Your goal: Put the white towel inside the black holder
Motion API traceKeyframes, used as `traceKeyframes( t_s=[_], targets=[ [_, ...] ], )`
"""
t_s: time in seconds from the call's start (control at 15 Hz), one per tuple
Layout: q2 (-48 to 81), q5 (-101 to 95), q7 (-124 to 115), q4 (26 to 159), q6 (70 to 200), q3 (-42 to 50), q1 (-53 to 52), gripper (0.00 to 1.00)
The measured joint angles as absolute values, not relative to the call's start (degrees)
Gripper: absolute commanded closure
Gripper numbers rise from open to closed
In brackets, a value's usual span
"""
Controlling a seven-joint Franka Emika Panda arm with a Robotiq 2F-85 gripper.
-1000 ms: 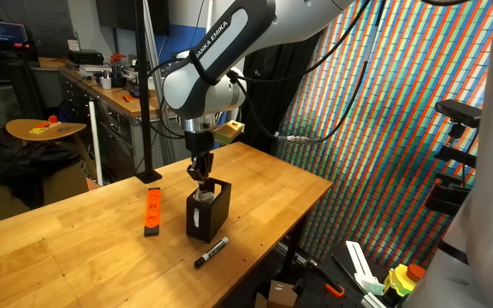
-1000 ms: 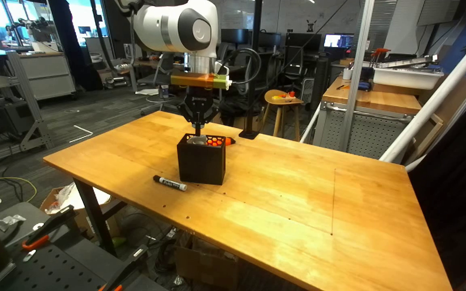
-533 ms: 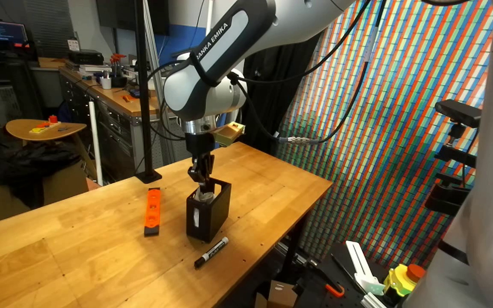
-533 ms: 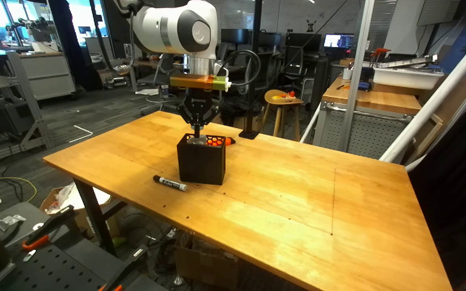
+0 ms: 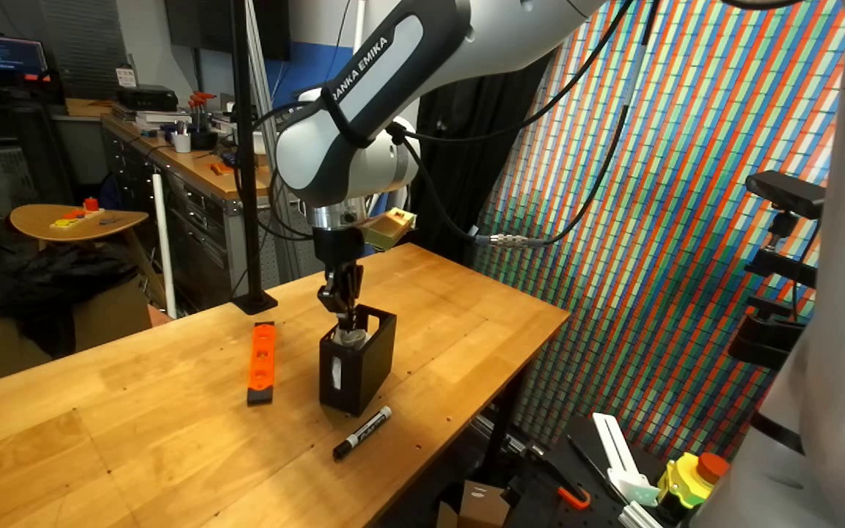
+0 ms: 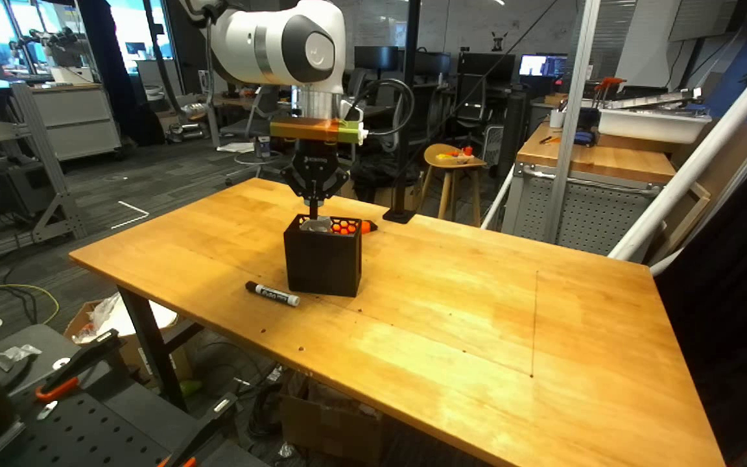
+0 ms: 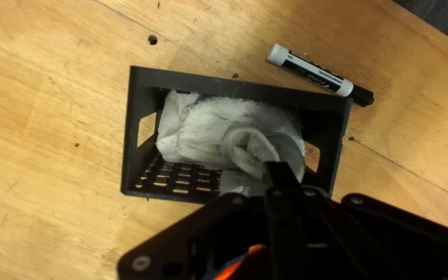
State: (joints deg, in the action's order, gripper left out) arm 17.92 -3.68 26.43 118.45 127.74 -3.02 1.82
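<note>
You seem to be at the tucking step, your hand point(image 7: 280, 168) closed, apparently on nothing, over the white towel point(image 7: 212, 126) bunched inside the black holder point(image 7: 239, 89); next, press lightly, then lift clear.

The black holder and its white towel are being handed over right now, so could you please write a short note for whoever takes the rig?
Gripper: shut, pointing down over the white towel; any contact or pinch cannot be made out.
Towel: bunched inside the black holder, which stands open-topped on the table.
Done: the towel is in the holder.
Left: probably just raising the gripper clear, watching that no towel comes up with it.
Nearby: a marker lies beside the holder.
</note>
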Motion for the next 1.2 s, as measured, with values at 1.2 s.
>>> traceKeyframes(
  t_s=[1.2],
  targets=[
    [18.5, -3.7, 26.5, 117.4, 127.7, -3.3, 1.5, 1.0]
  ],
)
